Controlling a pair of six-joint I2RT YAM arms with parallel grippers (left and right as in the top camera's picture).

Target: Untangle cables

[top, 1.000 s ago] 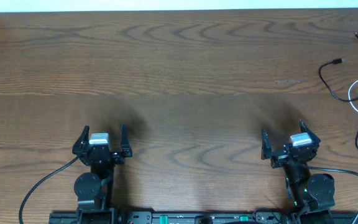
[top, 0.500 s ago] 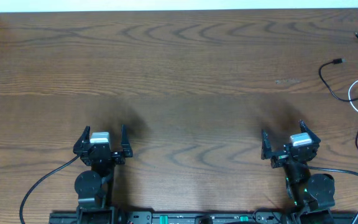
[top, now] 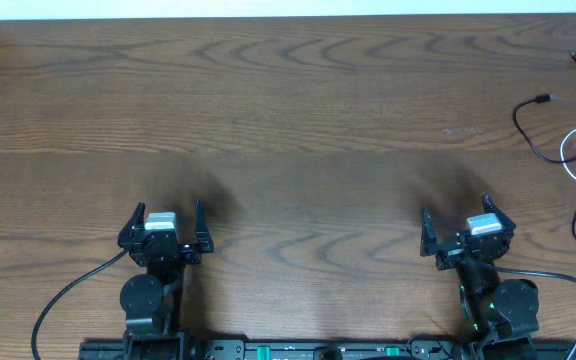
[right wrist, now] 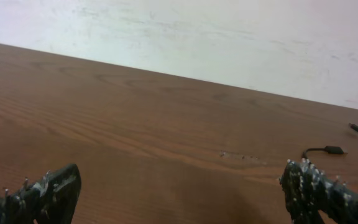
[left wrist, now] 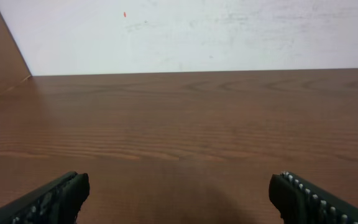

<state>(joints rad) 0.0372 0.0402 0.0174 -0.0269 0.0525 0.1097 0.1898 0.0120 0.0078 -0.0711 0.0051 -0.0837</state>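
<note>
No text, label, brand name, number or sign can be read in any of the three views. A small red mark [left wrist: 125, 14] is seen on the wall [left wrist: 241, 31], and a faint pale smudge [top: 463, 131] on the table [top: 288, 100]. Neither is resolved into legible characters.

The white cable [top: 563, 152] and black cables [top: 516, 122] run off the overhead view's right edge. Each wrist view's bottom edge crops the left fingers [left wrist: 51, 199] and right fingers [right wrist: 325, 193].
</note>
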